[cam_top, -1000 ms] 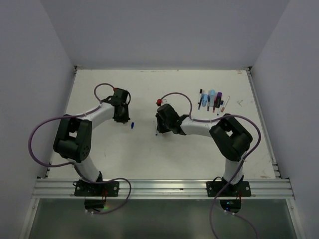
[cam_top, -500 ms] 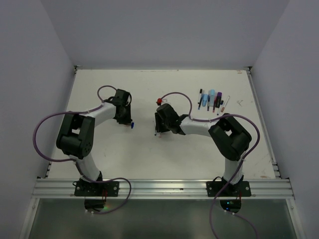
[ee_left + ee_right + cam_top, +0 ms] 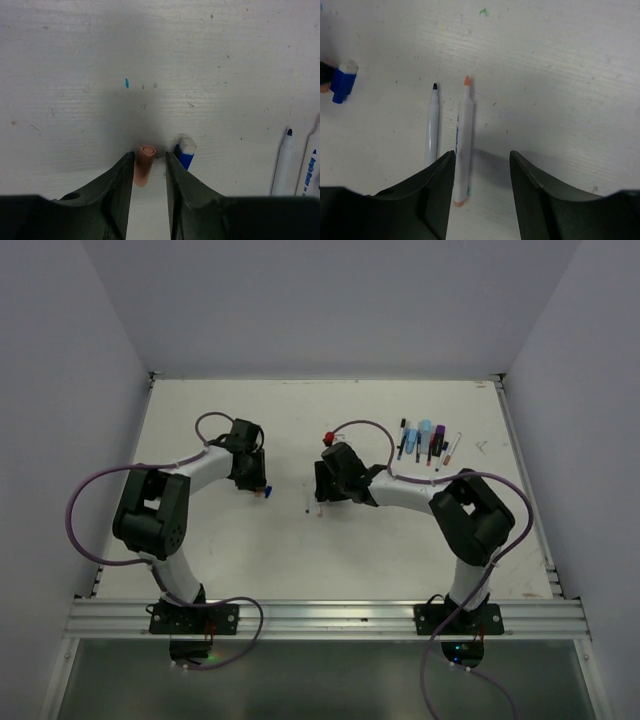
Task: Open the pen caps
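Note:
An orange pen cap [image 3: 144, 164] lies on the table between the fingers of my left gripper [image 3: 149, 156]. It rests by the left finger with a gap to the right one, so the gripper is open. A blue and white pen cap [image 3: 184, 153] lies just outside the right finger. My right gripper [image 3: 482, 155] is open over bare table. An uncapped orange-tipped pen [image 3: 464, 135] lies along its left finger, with an uncapped black-tipped pen [image 3: 433, 125] beside it. Seen from above, the two grippers [image 3: 256, 483] [image 3: 324, 492] face each other across these pens [image 3: 313, 508].
Several capped pens [image 3: 425, 440] lie in a row at the back right of the table. A small red object [image 3: 328, 437] sits behind the right wrist. The two uncapped pens [image 3: 295, 162] also show at the right edge of the left wrist view.
Both grippers have opened. The left one has let the orange cap down beside the blue cap. The right one has let go of the orange-tipped pen and drawn back slightly.

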